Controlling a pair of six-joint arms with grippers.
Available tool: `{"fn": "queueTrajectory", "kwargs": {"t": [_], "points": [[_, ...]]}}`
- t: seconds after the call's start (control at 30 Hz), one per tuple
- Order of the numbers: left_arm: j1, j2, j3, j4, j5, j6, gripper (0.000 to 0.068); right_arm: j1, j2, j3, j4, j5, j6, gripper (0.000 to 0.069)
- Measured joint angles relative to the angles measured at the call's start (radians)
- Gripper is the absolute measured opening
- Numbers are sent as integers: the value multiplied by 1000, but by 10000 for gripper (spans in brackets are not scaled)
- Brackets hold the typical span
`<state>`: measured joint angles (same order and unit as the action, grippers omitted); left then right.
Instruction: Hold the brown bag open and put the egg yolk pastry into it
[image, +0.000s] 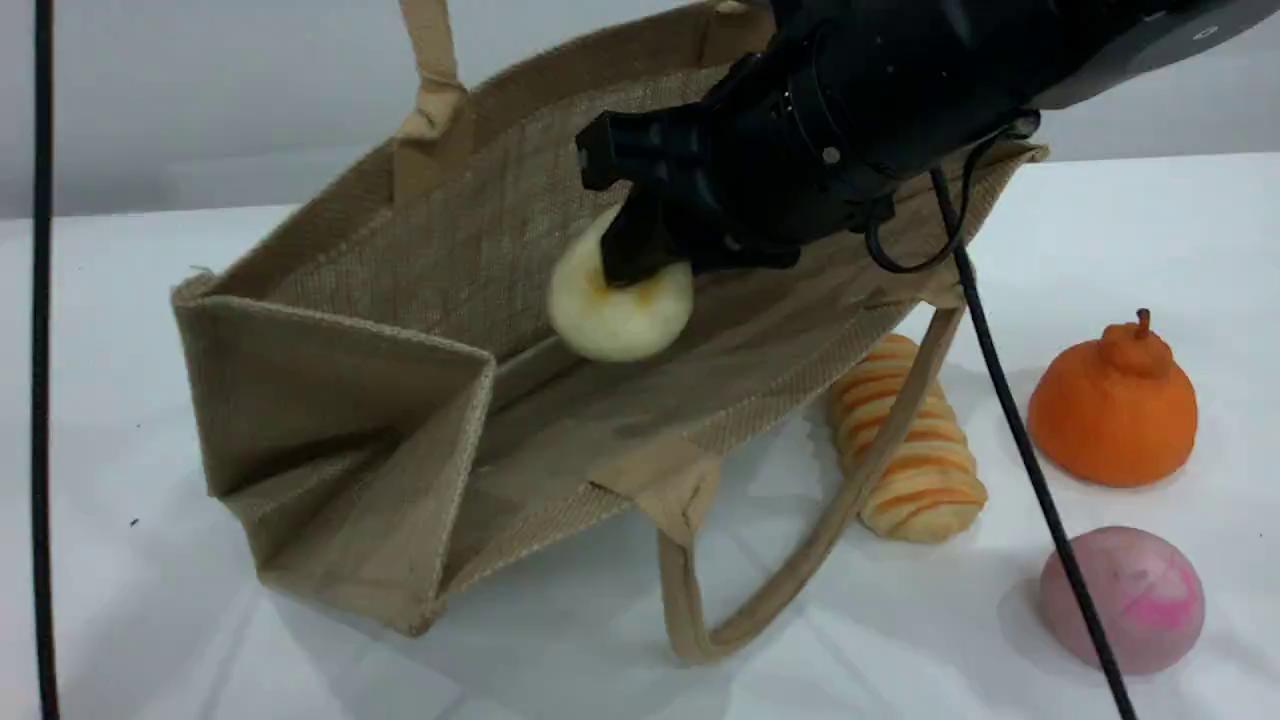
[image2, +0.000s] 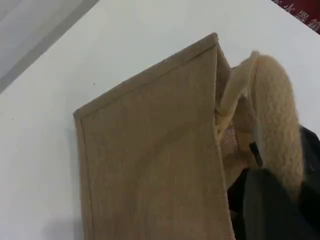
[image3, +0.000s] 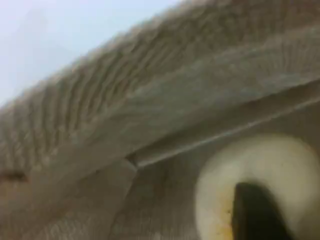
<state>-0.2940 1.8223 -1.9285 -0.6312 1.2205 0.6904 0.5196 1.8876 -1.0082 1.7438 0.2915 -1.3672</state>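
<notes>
Pinches the upper handle (image: 432, 60) in the left gripper (image2: 272, 197), closed tight on the strap, and hoists that side to pull the mouth of the bag (image: 400, 330) wide toward the right, with the lower wall resting on the table (image: 150, 620). Reaches the right gripper (image: 640, 245) in through that mouth, one dark finger laid across the pastry (image: 612, 318), placing it well inside the bag, just above or touching the lower wall. Cannot tell whether clamped firmly or loosening there. Probably goes deep to prevent rolling back out over the low rim once let go.
</notes>
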Motion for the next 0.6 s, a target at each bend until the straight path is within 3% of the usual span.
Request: {"fn": "queueTrajectory", "kwargs": {"t": [0.17, 0.27, 0.6], "points": [[0, 0, 0, 3, 0, 0, 92, 0, -5, 0, 0, 0, -7, 359], [0, 0, 0, 4, 0, 0, 92, -1, -23, 0, 0, 1, -7, 423], [0, 2, 0, 11, 0, 11, 92, -1, -244, 62, -133, -44, 9, 444]]}}
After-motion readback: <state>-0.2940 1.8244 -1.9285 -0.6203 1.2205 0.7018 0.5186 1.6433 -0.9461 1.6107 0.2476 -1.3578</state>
